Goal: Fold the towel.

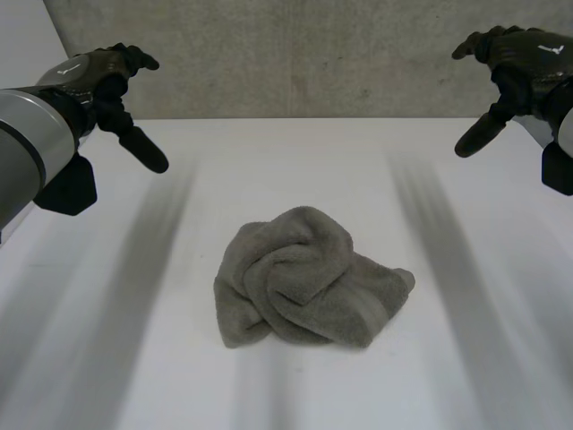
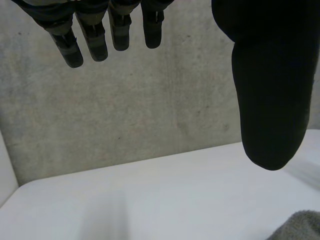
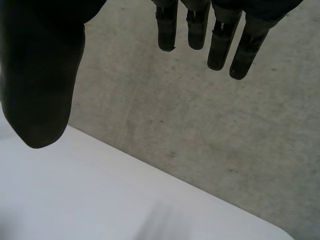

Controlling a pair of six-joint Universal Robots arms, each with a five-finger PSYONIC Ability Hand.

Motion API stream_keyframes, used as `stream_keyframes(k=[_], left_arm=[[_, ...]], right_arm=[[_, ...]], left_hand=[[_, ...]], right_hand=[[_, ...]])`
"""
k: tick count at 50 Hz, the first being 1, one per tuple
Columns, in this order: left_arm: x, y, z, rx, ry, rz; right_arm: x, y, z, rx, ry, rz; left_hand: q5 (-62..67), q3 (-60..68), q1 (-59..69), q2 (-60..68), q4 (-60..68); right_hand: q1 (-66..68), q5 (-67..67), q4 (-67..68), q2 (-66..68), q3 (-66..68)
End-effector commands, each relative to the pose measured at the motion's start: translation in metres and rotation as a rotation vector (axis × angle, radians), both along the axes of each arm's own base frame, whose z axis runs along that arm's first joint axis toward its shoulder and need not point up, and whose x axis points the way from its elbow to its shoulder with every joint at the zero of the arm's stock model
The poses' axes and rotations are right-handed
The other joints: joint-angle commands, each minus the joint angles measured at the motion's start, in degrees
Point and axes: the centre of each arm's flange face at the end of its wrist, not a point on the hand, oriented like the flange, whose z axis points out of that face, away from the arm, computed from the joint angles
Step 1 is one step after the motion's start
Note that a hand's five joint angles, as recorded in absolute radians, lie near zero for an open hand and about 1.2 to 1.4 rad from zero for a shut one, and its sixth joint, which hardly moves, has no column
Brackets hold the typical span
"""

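A grey towel [image 1: 309, 279] lies crumpled in a heap on the middle of the white table [image 1: 269, 161]. My left hand [image 1: 106, 81] hovers high over the table's far left, well apart from the towel, fingers straight and holding nothing. My right hand [image 1: 510, 63] hovers the same way at the far right, also open and empty. In the left wrist view the fingers [image 2: 95, 40] and thumb [image 2: 270, 100] spread wide, and a corner of the towel [image 2: 300, 227] peeks in below the thumb. The right wrist view has the fingers [image 3: 220, 40] and thumb [image 3: 42, 85] spread over bare table.
A grey concrete wall [image 1: 304, 54] stands right behind the table's far edge. White tabletop surrounds the towel on every side.
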Motion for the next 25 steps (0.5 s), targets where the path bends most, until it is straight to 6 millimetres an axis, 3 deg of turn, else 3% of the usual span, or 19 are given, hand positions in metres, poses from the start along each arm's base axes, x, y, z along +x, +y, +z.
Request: stream_keyframes(k=[1, 19, 25], left_arm=[[0.004, -0.001, -0.002, 0.023, -0.023, 0.009], [0.003, 0.001, -0.005, 0.038, -0.031, 0.005], [0.004, 0.011, -0.009, 0.054, -0.043, -0.006]], right_arm=[[-0.004, -0.004, 0.002, -0.008, 0.026, -0.055], [-0.003, -0.006, -0.004, 0.006, 0.050, -0.048], [0.000, 0.002, -0.013, 0.023, 0.150, -0.014]], left_hand=[[-1.9, 0.5, -0.2, 0.4, 0.4], [-1.9, 0.5, -0.2, 0.4, 0.4], [-1.9, 0.5, -0.2, 0.4, 0.4]], right_hand=[[-3.7, -3.6, -5.0, -4.0, -3.9], [-3.7, -3.6, -5.0, -4.0, -3.9], [-3.7, -3.6, -5.0, -4.0, -3.9]])
